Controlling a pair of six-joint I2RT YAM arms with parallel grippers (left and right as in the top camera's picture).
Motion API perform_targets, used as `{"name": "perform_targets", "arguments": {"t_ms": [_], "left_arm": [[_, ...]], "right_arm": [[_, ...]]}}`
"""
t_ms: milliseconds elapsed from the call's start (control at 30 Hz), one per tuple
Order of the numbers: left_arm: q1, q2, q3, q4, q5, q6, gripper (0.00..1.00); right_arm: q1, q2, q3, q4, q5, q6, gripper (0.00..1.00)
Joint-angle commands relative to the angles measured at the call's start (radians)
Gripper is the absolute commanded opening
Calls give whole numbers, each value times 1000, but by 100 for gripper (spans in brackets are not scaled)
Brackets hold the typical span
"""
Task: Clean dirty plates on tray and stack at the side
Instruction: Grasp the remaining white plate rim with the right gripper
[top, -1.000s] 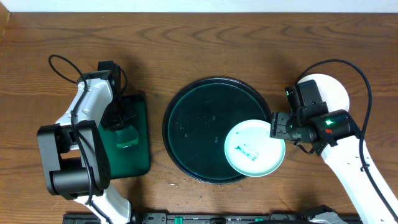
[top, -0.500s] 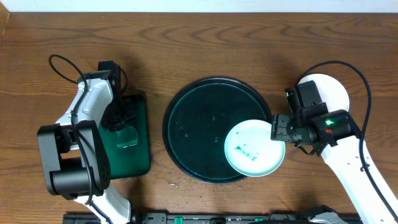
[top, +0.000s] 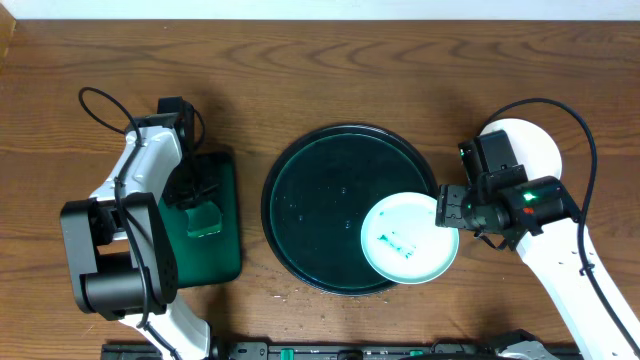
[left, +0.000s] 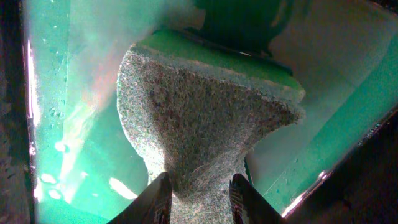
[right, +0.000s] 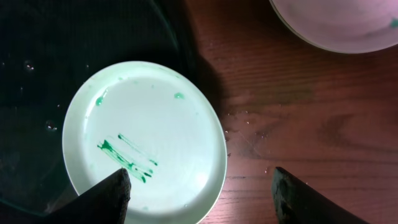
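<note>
Starting at the left: the left pincer (left: 202, 200) is pinching a grey-green sponge (left: 199, 124), fingers pressed into its narrow end. The sponge sits low over the small rectangular tray (top: 225, 250), which lies on the wooden counter (top: 350, 70) close beside the round tray (top: 310, 200).

Centre: the round tray is dark, with water droplets on its floor. One mint plate (top: 410, 238) sits at its lower right, overlapping the rim so part of it hangs over the counter. Green smear streaks show near the plate's middle, with small green spots toward its edge.

Right: the right pincer (right: 205, 199) is spread wide at the mint plate's right edge. One finger is above the plate, the other above bare counter; contact cannot be told. A white plate (top: 535, 140) rests on the counter behind the right arm, partly covered by it.
</note>
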Motion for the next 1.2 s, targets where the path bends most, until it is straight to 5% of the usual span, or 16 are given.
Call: {"name": "perform_targets", "arguments": {"t_ms": [0,867,1033,1167], "left_arm": [[0,16,-7,0,-12,-6,33],[20,60,-28,7,-14,-20,30],[20,93,-28,7,-3,-21,9],[19,90,-27,7,-3,-20,7]], "right_arm": [[13,1,10,-7,-1,-11,70],[13,1,10,-52,-27,-11,70],[13,1,10,-52,-27,-11,71],[13,1,10,-51,-27,-10,70]]}}
